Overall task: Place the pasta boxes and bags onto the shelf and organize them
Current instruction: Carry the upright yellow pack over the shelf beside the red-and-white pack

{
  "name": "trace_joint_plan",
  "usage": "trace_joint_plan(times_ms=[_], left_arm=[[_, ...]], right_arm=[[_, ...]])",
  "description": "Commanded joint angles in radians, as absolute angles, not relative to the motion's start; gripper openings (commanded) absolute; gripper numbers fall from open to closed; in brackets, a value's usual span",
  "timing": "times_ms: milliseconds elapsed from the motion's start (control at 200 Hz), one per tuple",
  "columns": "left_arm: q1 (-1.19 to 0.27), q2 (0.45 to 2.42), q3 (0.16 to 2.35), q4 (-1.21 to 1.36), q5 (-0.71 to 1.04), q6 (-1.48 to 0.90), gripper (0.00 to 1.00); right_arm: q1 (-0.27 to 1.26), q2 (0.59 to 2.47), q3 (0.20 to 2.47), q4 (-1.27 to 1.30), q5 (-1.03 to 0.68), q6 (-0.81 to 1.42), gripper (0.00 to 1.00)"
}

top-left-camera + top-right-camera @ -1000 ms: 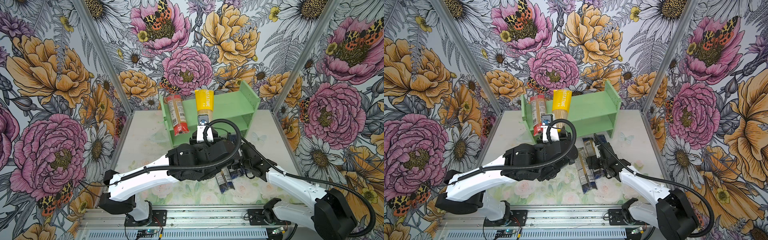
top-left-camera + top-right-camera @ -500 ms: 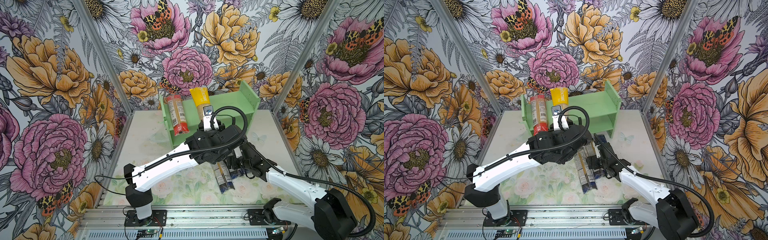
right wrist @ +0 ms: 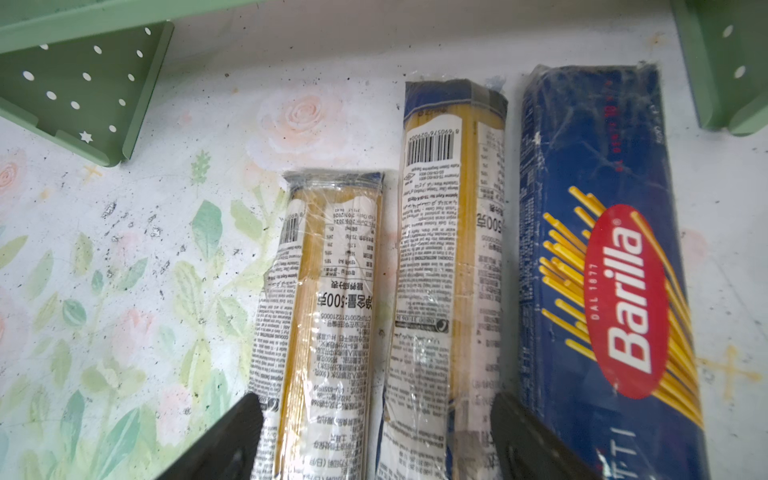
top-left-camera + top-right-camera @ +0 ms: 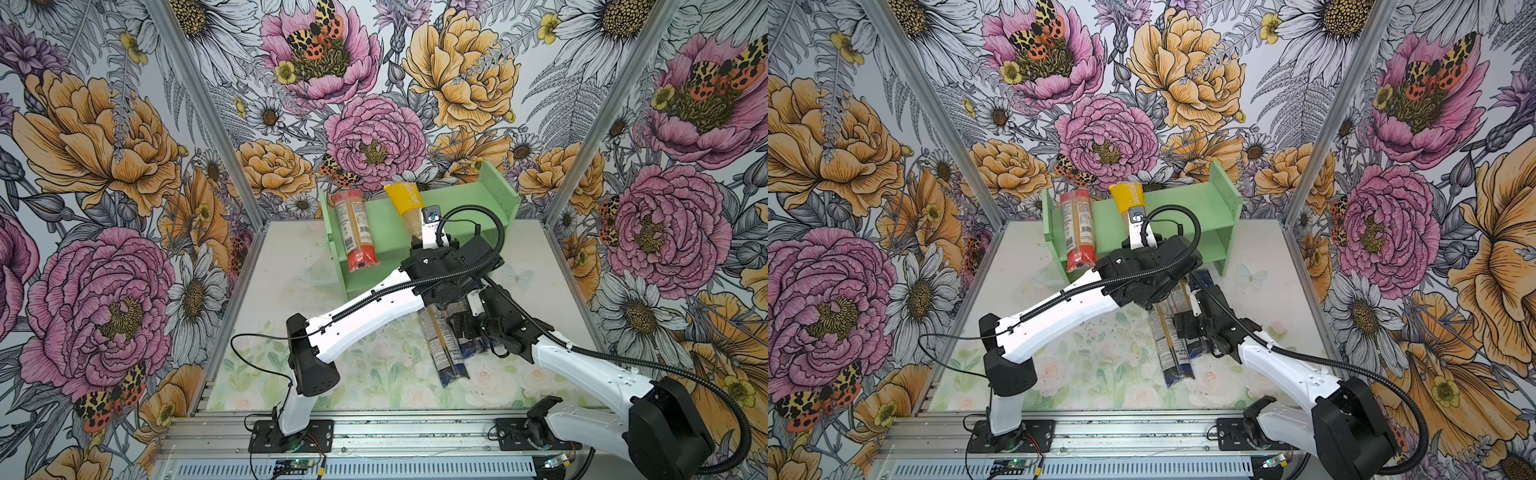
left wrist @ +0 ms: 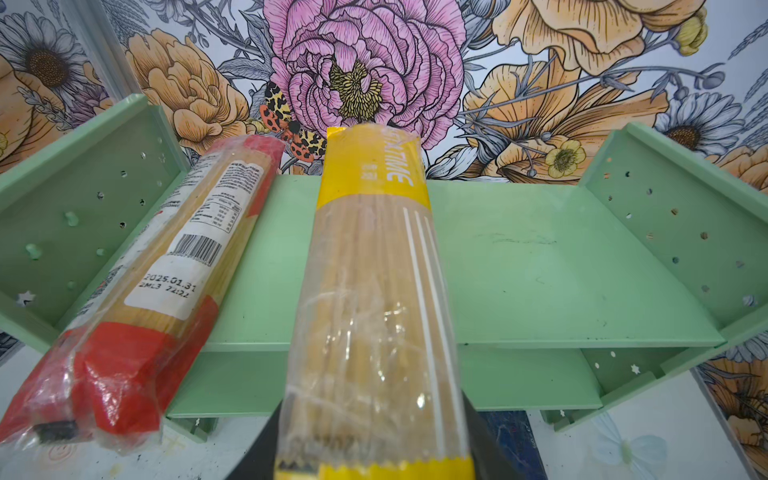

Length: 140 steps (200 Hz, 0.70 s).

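Nearest you, your right gripper (image 3: 376,413) hangs low with its fingers spread wide. One black finger sits outside a blue-ended clear spaghetti bag (image 3: 320,311), the other in the gap between a second blue-ended bag (image 3: 451,270) and the dark blue Barilla cardboard box (image 3: 602,249). Nothing is gripped there, and all three packs lie side by side on the floral-printed table (image 3: 124,249), just in front of the shelf's feet. Further out, your left gripper (image 5: 374,451) is clamped on the near end of the yellow-ended clear spaghetti bag (image 5: 370,291), which reaches out over the top board of the mint-green two-tier wooden shelf (image 5: 540,266); you can't tell whether it touches that board. Just beside it, the red-ended clear spaghetti bag (image 5: 166,270) lies on the top board by the shelf's left panel, its near end overhanging the front.
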State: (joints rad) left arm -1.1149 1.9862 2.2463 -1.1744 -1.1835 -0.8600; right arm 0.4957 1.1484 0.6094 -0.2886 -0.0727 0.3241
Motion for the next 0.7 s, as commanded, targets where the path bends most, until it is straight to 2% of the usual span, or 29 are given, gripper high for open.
trace_joint_plan(times_ms=[0, 355, 696], left_arm=[[-1.098, 1.963, 2.312, -1.112, -1.258, -0.833, 0.00], [-1.086, 1.943, 2.256, -1.111, -1.242, -0.815, 0.00], [-1.092, 1.838, 2.085, -1.111, -1.233, -0.880, 0.00]], right_arm=[[0.489, 1.131, 0.596, -0.285, -0.058, 0.330, 0.88], [0.490, 1.126, 0.591, -0.285, -0.054, 0.334, 0.88], [0.489, 1.137, 0.594, -0.285, -0.049, 0.337, 0.88]])
